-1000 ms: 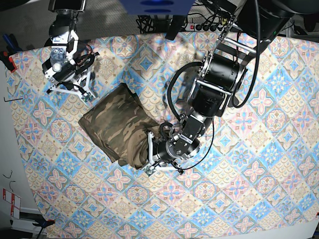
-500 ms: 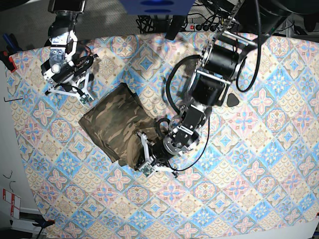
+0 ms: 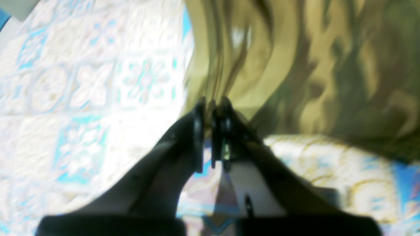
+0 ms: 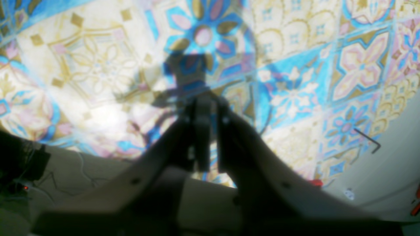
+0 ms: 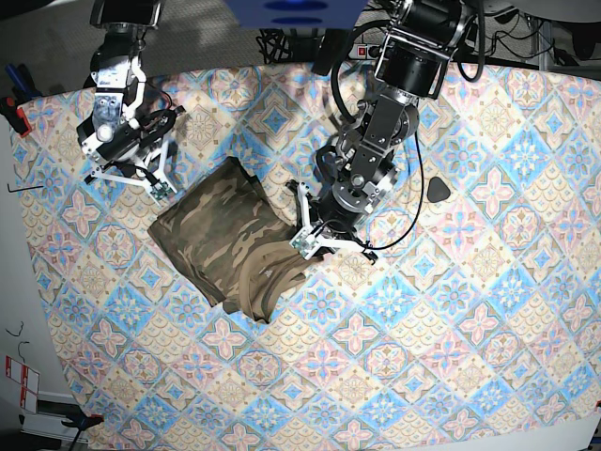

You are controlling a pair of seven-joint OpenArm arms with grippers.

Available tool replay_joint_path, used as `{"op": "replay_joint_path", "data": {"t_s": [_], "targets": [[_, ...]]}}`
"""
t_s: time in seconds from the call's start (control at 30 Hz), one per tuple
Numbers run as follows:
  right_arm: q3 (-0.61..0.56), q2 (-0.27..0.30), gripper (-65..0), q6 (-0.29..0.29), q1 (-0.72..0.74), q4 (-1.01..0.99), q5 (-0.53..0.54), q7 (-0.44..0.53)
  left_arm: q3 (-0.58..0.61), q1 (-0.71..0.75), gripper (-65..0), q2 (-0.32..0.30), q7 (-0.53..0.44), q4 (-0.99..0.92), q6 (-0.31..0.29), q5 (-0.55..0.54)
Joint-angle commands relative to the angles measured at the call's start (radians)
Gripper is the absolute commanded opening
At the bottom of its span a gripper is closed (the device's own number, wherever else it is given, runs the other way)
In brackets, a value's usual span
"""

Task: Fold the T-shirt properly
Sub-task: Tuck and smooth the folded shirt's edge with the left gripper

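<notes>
One thin pinch of T-shirt (image 5: 235, 246) edge in my clenched left tool (image 3: 211, 109); right tool (image 4: 205, 113) clenched, empty; cloth may slip, spoiling the fold.

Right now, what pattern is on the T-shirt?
Woodland camouflage in olive, brown and tan on the T-shirt; it shows best in the base view.

There are two robot arms, each ending in one gripper, the left gripper (image 5: 302, 228) and the right gripper (image 5: 161, 178), one camouflage T-shirt (image 5: 221, 235), one patterned tablecloth (image 5: 451, 310), one small dark object (image 5: 438, 191) and one power strip (image 5: 376, 47).
</notes>
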Motion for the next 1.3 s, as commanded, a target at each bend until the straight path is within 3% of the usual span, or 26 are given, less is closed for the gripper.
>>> {"op": "replay_joint_path", "data": {"t_s": [0.0,0.1,0.17,0.33,0.6,0.77,0.87,1.03,1.27], "targets": [[0.0,0.009,-62.1,-0.001,0.012,0.015,-0.005,0.008,0.001,-0.018,-65.0,0.016,-0.022,0.017,0.014,0.012],[0.005,0.009,-62.1,-0.001,0.012,0.014,-0.005,0.008,0.001,-0.023,-65.0,0.041,0.064,-0.012,0.017,0.023],[0.005,0.015,-62.1,-0.001,0.012,0.014,-0.005,0.008,0.001,-0.058,-65.0,0.052,0.069,-0.045,0.017,0.022],[0.006,0.035,-62.1,-0.001,0.011,0.014,-0.005,0.008,0.002,-0.21,-65.0,0.099,0.164,-0.289,0.014,0.022],[0.006,0.056,-62.1,-0.001,0.008,0.014,-0.005,0.008,0.002,-0.409,-65.0,0.099,0.043,-0.605,0.018,-0.077],[0.006,0.053,-62.1,-0.001,0.009,0.015,-0.005,0.008,0.004,-0.598,-65.0,0.099,-0.181,-0.909,0.018,-0.204],[0.006,0.052,-62.1,-0.001,0.009,0.015,-0.005,0.008,0.004,-0.676,-65.0,0.099,-0.232,-0.995,0.014,-0.249],[0.008,0.052,-62.1,-0.001,0.009,0.015,-0.005,0.008,0.005,-0.644,-65.0,0.099,-0.241,-0.909,0.014,-0.258],[0.131,0.05,-62.1,-0.001,0.008,0.015,-0.005,0.045,0.005,-0.306,-65.0,0.076,-0.238,-0.412,0.014,-0.215]]}}
